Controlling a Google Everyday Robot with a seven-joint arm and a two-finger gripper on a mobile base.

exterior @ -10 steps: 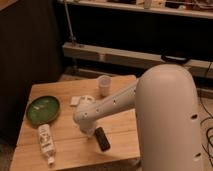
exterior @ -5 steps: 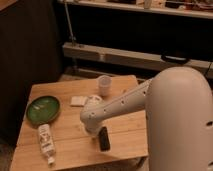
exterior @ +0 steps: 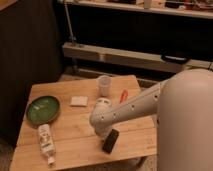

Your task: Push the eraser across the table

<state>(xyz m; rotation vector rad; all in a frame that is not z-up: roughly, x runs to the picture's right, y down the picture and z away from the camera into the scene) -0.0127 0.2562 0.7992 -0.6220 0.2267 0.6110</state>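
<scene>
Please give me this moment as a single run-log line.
stage: pushing | gripper: just behind eraser | eraser: flat on table, near front edge

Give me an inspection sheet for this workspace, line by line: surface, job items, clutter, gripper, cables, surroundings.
Surface: small table with a light plank top.
Job's things: black eraser lies near the front edge, right of centre, slightly tilted.
Clutter: green plate at left; bottle lying on its side at front left; white pad mid-table; pale cup upright at the back; orange stick right of the cup.
Gripper: the gripper is down at the eraser's upper end, mostly hidden by the white arm.
Cables: nothing seen.
Surroundings: dark wall behind, with a long pale rail and a shelf above.
</scene>
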